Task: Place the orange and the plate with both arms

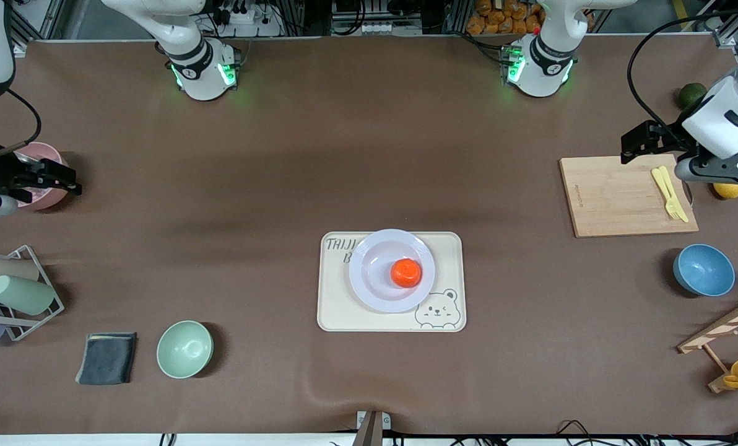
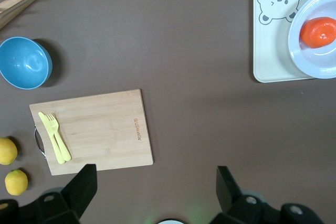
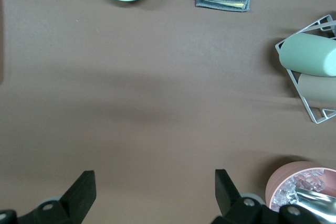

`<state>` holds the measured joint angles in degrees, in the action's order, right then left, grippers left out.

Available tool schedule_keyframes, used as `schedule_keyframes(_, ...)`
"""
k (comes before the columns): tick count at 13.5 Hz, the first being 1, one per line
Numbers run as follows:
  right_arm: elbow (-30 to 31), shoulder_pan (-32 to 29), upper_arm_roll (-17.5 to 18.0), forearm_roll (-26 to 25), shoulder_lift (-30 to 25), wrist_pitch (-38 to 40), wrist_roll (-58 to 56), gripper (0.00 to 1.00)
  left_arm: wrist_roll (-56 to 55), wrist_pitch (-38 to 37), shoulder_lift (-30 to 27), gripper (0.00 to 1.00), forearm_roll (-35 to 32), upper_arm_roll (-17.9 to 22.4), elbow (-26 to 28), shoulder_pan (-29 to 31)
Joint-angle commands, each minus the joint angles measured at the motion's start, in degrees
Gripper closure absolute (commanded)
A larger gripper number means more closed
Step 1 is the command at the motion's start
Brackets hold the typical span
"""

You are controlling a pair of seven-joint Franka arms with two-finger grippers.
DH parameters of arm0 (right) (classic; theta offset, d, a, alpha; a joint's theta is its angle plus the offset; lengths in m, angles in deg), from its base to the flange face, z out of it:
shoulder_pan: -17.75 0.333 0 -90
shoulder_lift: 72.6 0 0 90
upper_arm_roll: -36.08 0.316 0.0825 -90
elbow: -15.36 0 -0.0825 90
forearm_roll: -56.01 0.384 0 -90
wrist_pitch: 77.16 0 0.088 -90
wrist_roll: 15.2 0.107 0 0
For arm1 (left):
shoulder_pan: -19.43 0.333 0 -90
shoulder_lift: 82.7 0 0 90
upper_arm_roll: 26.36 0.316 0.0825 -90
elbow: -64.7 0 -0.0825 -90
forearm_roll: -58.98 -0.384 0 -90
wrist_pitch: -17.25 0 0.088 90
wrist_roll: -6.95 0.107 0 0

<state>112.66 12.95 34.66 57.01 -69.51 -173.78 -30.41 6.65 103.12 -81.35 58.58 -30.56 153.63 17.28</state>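
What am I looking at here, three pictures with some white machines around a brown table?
Two robot arms stand at a table. One picture looks down from across the table; the other two come from cameras on the arms' wrists. In the middle, the orange sits on the plate, which rests on a cream tray. The left gripper hangs open over the cutting board, holding nothing. The right gripper hangs open beside a pink bowl, also empty. Both arms wait at the table's ends. Bowls, cups, a cloth and lemons lie around.
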Motion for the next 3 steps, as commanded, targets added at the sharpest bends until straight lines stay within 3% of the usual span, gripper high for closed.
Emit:
schedule_keyframes(1, 0.1, 0.9, -0.7, -1.0, -1.2, -0.4, 0.4, 0.00, -1.0, -0.5, 0.2, 0.00, 0.0, -0.1, -1.1, -0.2)
schedule_keyframes(3, -1.0, 0.8, -0.8, -1.0, -1.7, 1.1, 0.4, 0.00, -0.9, -0.5, 0.2, 0.00, 0.0, -0.1, -1.2, -0.1)
